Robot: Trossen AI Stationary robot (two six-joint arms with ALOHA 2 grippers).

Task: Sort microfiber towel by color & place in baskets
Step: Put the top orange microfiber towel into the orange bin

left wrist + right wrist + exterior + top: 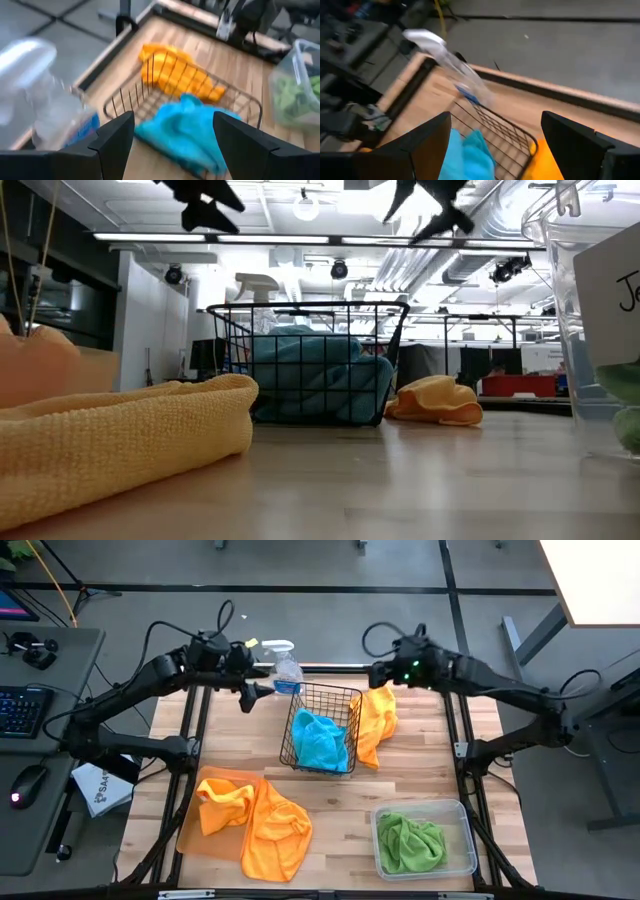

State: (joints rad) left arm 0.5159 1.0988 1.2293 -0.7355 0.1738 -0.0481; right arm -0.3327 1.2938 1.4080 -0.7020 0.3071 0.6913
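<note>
A turquoise towel [322, 740] lies inside the black wire basket [298, 730] in the middle of the table. One orange towel [377, 720] lies on the wood against the basket's right side. Two more orange towels [262, 820] lie on and over the flat orange tray [192, 832], near left. A green towel [410, 842] sits in the clear tub [465, 815], near right. My left gripper [258, 692] hangs open in the air above the basket's far left corner [173, 116]. My right gripper [378, 673] hangs open above the far end of the orange towel beside the basket [495, 116].
A clear spray bottle [285, 665] stands at the table's far edge, just behind the basket and close to my left gripper. A white printed bag [100, 788] lies off the table's left edge. Bare wood shows between the basket and the tub.
</note>
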